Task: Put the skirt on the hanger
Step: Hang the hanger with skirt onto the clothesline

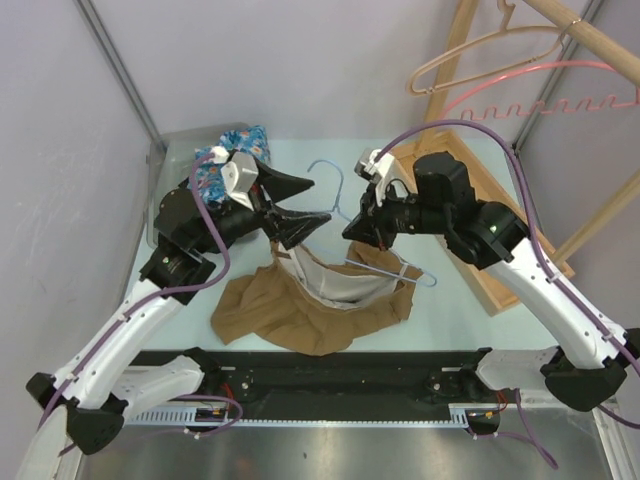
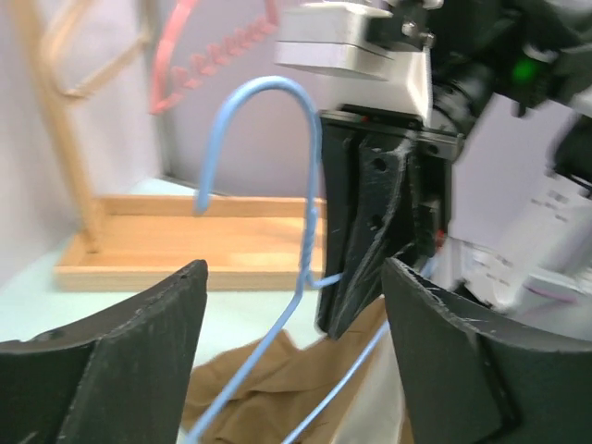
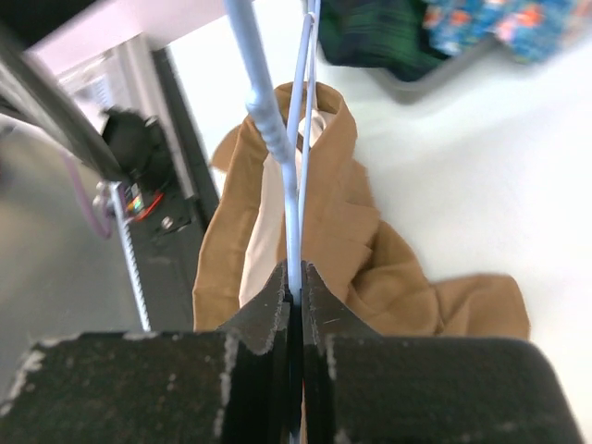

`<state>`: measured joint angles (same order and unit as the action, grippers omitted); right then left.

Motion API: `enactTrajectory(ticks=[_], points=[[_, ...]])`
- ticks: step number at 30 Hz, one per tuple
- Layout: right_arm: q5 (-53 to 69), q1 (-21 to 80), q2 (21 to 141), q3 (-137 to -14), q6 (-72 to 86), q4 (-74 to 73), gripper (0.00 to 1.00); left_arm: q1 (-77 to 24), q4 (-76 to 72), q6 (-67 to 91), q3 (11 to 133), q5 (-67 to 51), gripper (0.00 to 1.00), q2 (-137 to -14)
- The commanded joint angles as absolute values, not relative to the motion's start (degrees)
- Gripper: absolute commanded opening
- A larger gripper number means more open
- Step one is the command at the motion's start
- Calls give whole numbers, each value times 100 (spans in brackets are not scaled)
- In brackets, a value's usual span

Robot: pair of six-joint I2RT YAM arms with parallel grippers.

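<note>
Item: tan skirt (image 1: 300, 320) with cream lining, between the two arms.
Hanger: light blue wire hanger (image 3: 263, 111), hook raised, lower wires running down into the open waist of the skirt; how far it is seated inside cannot be told.
Right gripper: right gripper (image 3: 294, 291) pressed together on the hanger wire just below the twisted neck, a thin pinch on bare wire.
Left gripper: left gripper (image 1: 312, 205) spread wide and holding nothing, its fingers flanking the hanger neck and close to the right gripper.
Fabric support: none given by either gripper; how much of the skirt is carried by the wire cannot be told.
Risk, rotation: the wire is judged likely to swivel in so narrow a pinch, so the hanger could tip and one side of the waist could be shed.
Risk, slide-off: if the wire is carrying the skirt and the hanger is jolted now, the loose skirt could be dragged off by its own weight.
Risk, collision: the spread left fingers could be knocked against the right gripper or hooked on the wire, since little room is left between them.
Risk, snag: the lining could be caught by a wire end and bunched.
Status: how far the skirt is on the hanger cannot be told.
</note>
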<state>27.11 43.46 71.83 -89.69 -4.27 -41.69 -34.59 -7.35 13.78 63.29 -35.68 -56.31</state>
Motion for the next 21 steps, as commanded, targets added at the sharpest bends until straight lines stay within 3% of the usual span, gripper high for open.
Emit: enactTrajectory(ticks=[1,7,17,21], points=[[1637,4210,6680,-8974,184,-3463,0,-3463,-397,880,6398,-2077,83,-5283],[441,3771,6372,-9709,492,-3392,0,-3463,439,431,6741,-206,91,-4905],[-210,3217,6926,-12162,738,-4165,0,-3463,905,501,7023,263,93,-4869],[-53,3217,6619,-12104,949,-4622,0,-3454,861,501,6952,325,94,-4816]])
